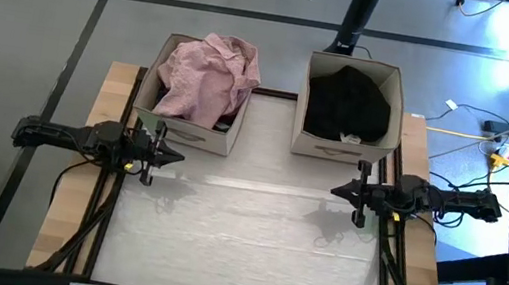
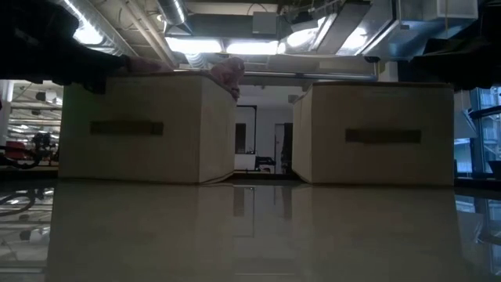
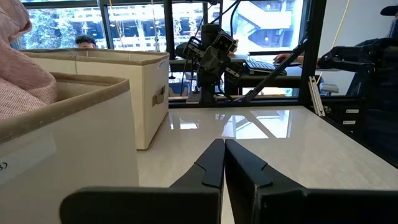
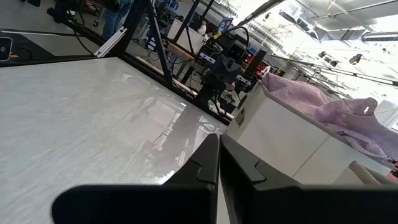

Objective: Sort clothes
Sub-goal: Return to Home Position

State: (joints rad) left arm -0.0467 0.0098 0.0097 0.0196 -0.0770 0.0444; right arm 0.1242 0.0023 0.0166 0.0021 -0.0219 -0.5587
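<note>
Clothes are all boxed, none in any grasp: the left fingers [image 1: 169, 157] and right fingers [image 1: 343, 190] are each pressed tip to tip, holding nothing, and face each other above the glossy pale worktop [image 1: 249, 248]. Just beyond the left pair, a beige fabric box [image 1: 185, 134] carries a crumpled pale pink shirt [image 1: 209, 75] heaped over its rim. Beyond the right pair, a second beige box [image 1: 339, 153] holds dark, limp cloth [image 1: 347, 101] and a small white scrap [image 1: 347, 136]. Going home probably wants a slow, level retreat, kept clear of the soft box walls and overhanging pink fabric.
</note>
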